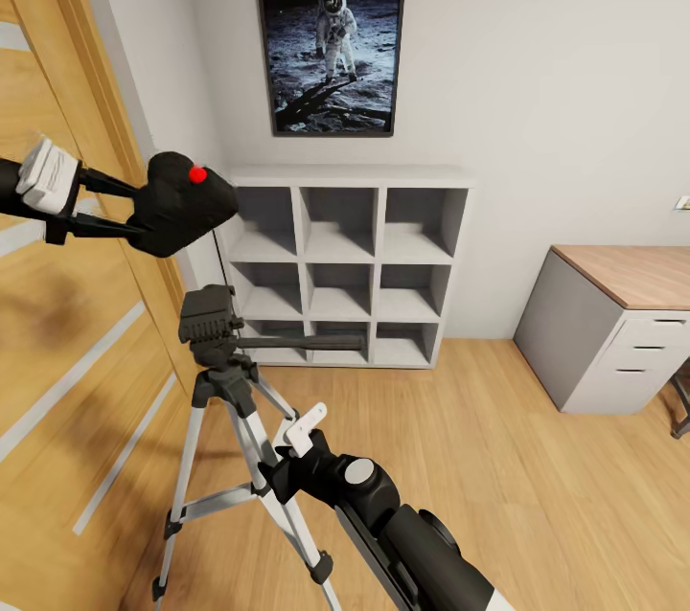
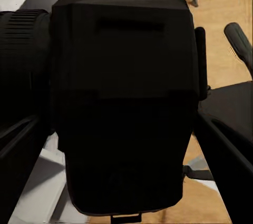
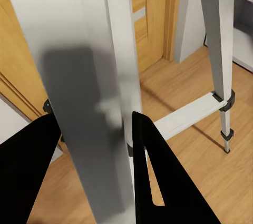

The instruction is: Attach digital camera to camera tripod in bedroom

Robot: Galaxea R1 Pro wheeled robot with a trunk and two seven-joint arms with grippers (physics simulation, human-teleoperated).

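- digital camera [image 1: 180,202] sits at left of the head view, above and slightly left of the camera tripod [image 1: 222,372] head, clear gap between them. Red button [image 1: 197,175] faces up.
- left gripper [image 1: 129,206] is clamped on the camera from the left edge of frame; fingers [image 1: 103,180] pinch it top and bottom. Left wrist view: camera body [image 2: 124,103] jammed between the fingers, lens barrel [image 2: 23,71] at frame left.
- tripod stands at lower left, by the wooden door [image 1: 57,324]; pan handle [image 1: 307,342] points right, toward the white cube shelf [image 1: 345,266].
- right gripper [image 1: 284,469], lower centre, is at a silver leg.
- right wrist view: leg [image 3: 89,92] runs between the two black fingers [image 3: 153,171], jaws closed around it; real contact can't be confirmed.
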